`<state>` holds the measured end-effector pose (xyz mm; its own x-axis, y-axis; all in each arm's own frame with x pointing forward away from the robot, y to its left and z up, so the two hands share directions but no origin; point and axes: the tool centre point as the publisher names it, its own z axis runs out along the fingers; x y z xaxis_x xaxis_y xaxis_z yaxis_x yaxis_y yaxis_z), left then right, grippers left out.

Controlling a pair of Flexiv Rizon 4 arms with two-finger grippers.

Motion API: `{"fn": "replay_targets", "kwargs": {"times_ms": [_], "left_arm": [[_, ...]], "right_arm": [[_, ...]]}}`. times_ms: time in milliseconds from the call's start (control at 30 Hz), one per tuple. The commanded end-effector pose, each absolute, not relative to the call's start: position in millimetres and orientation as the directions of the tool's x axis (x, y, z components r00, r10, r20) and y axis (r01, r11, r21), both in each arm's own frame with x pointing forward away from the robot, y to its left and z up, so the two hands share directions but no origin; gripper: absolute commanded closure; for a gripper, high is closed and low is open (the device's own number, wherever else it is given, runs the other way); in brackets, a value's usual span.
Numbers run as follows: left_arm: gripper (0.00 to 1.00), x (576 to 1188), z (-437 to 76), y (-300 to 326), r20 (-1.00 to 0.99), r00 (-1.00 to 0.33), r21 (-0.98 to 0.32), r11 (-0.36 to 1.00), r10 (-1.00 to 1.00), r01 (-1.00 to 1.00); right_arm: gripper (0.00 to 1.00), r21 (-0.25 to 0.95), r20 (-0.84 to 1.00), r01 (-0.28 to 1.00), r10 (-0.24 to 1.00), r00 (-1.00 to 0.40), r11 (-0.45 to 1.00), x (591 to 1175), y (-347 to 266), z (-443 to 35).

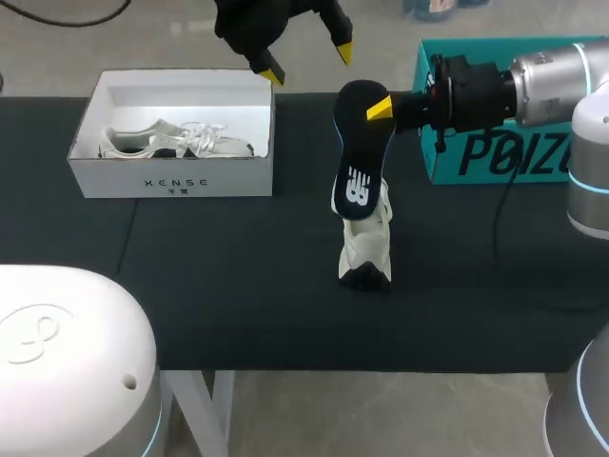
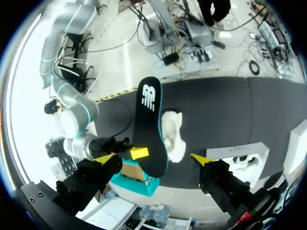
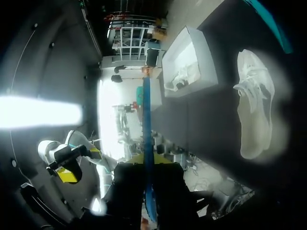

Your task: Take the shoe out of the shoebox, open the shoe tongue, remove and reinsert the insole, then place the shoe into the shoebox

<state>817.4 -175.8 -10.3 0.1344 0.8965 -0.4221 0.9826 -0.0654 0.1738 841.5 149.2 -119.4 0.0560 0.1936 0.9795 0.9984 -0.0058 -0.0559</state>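
Bare table (image 1: 238,286) between white shoebox (image 1: 176,181) and shoe (image 1: 366,249), insole (image 1: 360,157) above the shoe.

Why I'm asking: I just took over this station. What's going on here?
The right end effector is shut on the black insole, holding it up close to the white shoe on the table. The left end effector hangs open near the white shoebox, which holds another white shoe. The insole is out of the shoe, not yet reinserted.
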Motion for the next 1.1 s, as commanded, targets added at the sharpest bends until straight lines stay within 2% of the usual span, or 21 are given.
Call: {"fn": "replay_targets", "kwargs": {"times_ms": [33,467,767,1100], "left_arm": [[0.0,824,-2,-187,-0.134,0.081,0.132,-0.063,0.988,0.989],[0.0,828,3,-208,-0.077,0.139,0.142,-0.128,0.987,0.982],[0.0,831,4,-209,-0.1,0.1,0.145,-0.085,0.99,0.986],[0.0,834,1,-208,-0.11,0.117,0.143,-0.101,0.987,0.985]], "right_arm": [[1.0,-0.058,0.98,0.998,0.191,0.055,0.012,848,156,-126],[1.0,-0.052,0.976,0.996,0.217,0.036,0.07,855,167,-146],[1.0,-0.046,0.976,0.996,0.218,0.028,0.078,859,165,-144],[1.0,-0.055,0.977,0.995,0.213,0.035,0.087,861,166,-144]]}}
